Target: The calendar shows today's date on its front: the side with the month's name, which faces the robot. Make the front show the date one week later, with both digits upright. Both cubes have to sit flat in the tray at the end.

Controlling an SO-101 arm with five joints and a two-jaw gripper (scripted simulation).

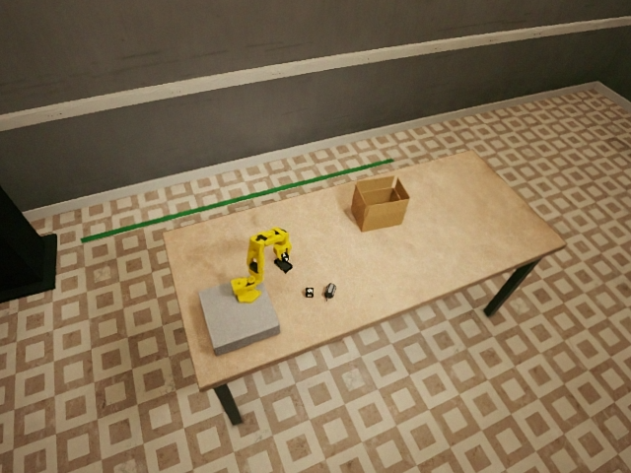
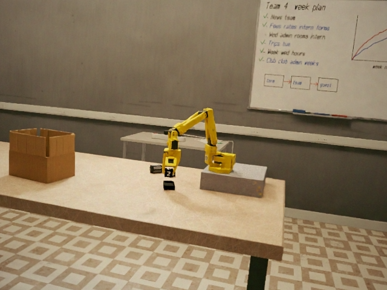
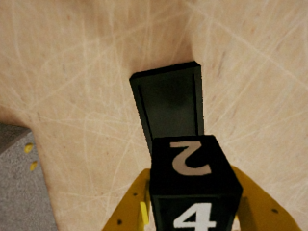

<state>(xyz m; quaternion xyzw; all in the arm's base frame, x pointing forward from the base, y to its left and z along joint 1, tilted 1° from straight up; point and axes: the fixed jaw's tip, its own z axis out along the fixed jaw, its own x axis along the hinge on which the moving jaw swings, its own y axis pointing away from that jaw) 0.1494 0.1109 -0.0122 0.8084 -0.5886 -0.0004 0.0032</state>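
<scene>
My gripper (image 1: 286, 254) (image 2: 169, 168) (image 3: 194, 187) is shut on a black cube (image 2: 169, 172) (image 3: 197, 216). The cube is raised above the black tray (image 1: 283, 266) (image 2: 169, 186) (image 3: 166, 70), with a gap in the exterior view. Its 2 looks upright in the exterior view and upside down in the wrist view, where a 4 shows on the adjoining face. The tray's visible part is empty; the held cube hides its near end in the wrist view. Another black cube (image 1: 310, 292) lies on the table with a white mark on top, too small to read. The month's name is not visible.
A dark object with a grey top (image 1: 329, 291) (image 2: 155, 168) lies beside the loose cube. An open cardboard box (image 1: 385, 216) (image 2: 46, 167) stands farther along the table. The arm stands on a grey block (image 1: 239, 320) (image 2: 231, 183) (image 3: 26, 192).
</scene>
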